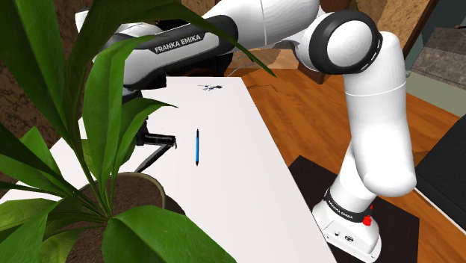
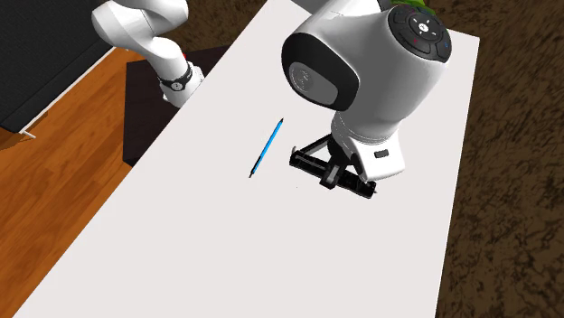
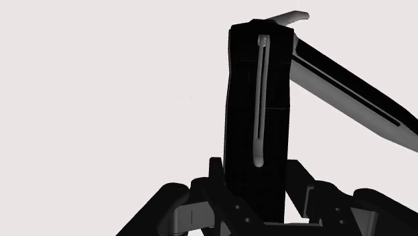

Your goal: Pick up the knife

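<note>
White tabletop [image 1: 246,172] carries a potted plant [image 1: 112,112] nearest the shoulder camera, then a blue pen [image 1: 197,147]. Just beside the pen, the gripper [image 3: 256,191] clasps the black folding knife [image 2: 303,163] by its handle, low over the table. Wooden floor [image 1: 314,119] lies beyond.

Plant leaves [image 1: 104,104] screen half the knife [image 1: 160,140] — from the other side the white wrist [image 2: 366,81] covers most of the gripper [image 2: 336,155]. A dark speck [image 1: 210,88] at the table's [image 1: 224,172] far end is too small to name.
</note>
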Action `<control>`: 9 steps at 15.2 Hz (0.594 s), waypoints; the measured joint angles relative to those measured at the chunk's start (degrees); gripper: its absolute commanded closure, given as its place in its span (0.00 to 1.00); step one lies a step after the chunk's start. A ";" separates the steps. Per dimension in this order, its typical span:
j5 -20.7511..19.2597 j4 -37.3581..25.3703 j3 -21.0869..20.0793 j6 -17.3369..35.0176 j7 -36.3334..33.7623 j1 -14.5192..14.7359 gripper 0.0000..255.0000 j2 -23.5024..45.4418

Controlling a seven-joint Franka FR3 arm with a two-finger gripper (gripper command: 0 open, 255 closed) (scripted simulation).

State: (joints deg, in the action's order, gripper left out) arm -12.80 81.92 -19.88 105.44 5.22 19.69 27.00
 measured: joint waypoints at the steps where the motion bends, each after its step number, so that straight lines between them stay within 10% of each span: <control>1: 0.09 -0.60 -0.04 -0.76 0.10 0.02 1.00 -0.18; 9: 0.51 -5.52 -0.28 -6.37 0.72 0.38 1.00 -0.97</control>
State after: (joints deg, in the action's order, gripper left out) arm -12.28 76.40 -20.16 99.07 5.93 20.07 26.03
